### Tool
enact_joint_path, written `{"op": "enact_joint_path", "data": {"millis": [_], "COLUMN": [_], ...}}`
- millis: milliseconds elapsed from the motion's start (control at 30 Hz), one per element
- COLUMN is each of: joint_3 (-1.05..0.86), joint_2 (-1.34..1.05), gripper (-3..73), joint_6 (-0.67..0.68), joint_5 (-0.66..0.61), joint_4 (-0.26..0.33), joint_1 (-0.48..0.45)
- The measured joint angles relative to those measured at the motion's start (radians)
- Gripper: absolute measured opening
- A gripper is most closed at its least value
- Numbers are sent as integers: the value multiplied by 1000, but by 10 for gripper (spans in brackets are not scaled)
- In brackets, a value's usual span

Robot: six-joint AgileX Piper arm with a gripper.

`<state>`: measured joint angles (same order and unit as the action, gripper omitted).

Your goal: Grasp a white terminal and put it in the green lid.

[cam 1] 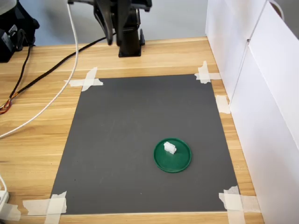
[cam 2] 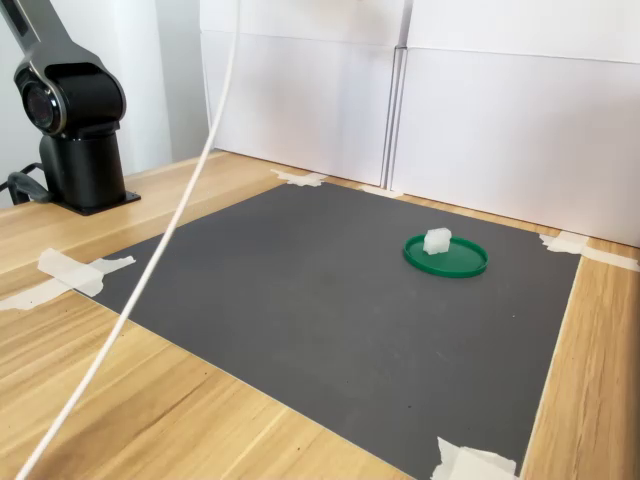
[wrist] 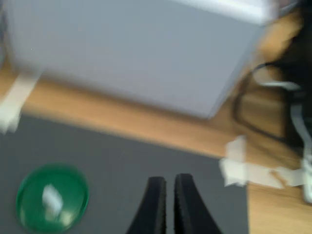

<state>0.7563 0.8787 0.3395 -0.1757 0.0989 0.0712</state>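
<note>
White terminal (cam 1: pixel 169 148) lies inside the green lid (cam 1: pixel 180 162), on the part of the disc toward the first exterior view's upper left; in the second exterior view the terminal (cam 2: pixel 437 240) sits on the lid (cam 2: pixel 460 262) too. The lid rests on a dark grey mat (cam 1: pixel 140 140), which is fixed by white tape strips (cam 1: pixel 85 81) at its corners to the wooden desk (cam 1: pixel 37 135). The end effector (wrist: pixel 169 207) appears in the first exterior view and the blurred wrist view: two black fingers (wrist: pixel 155 204), almost together with a thin gap, holding nothing, well apart from the lid (wrist: pixel 34 214). The arm's black base (cam 2: pixel 78 170) stands on the desk beyond the mat, with its lower joint upright. White panels (cam 2: pixel 500 130) stand along the desk's edge.
</note>
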Motion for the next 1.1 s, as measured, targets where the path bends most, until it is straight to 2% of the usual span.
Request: {"op": "enact_joint_path", "data": {"millis": [133,367,500,667,1100], "joint_3": [-120,-339,-464,-572,-731], "joint_2": [-179,-406,-497,-621,-799], "gripper": [-17,-19,-19,-20,-20], "joint_6": [-63,-79,-86,-88,-88], "joint_5": [68,71,59,51,28], "joint_4": [39,59,94,131,135], "joint_1": [-58,-172,-222,-233,-234]}}
